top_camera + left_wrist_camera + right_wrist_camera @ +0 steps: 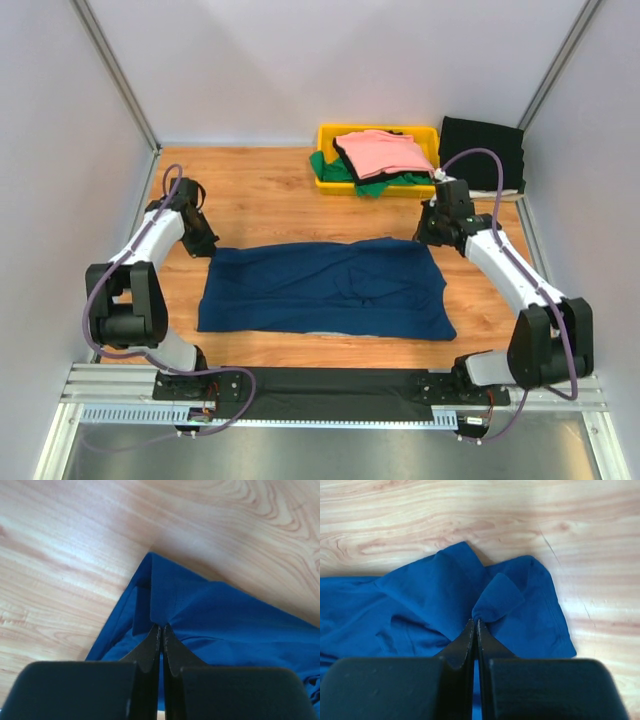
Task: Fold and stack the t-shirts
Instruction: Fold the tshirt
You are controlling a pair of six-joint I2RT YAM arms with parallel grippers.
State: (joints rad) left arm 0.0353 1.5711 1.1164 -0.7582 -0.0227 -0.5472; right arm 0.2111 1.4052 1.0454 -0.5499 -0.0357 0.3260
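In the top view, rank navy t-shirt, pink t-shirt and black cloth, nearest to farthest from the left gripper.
1. Navy t-shirt, pinched by the left gripper.
2. Pink t-shirt, in the bin, far centre-right.
3. Black cloth, far right corner.

No text, label, brand or number can be read on the navy t-shirt (320,288) or the yellow bin (424,130)

A navy t-shirt (325,288) lies spread, lightly wrinkled, at frame centre. A pink t-shirt (383,152) tops a green t-shirt (375,183), upper right.
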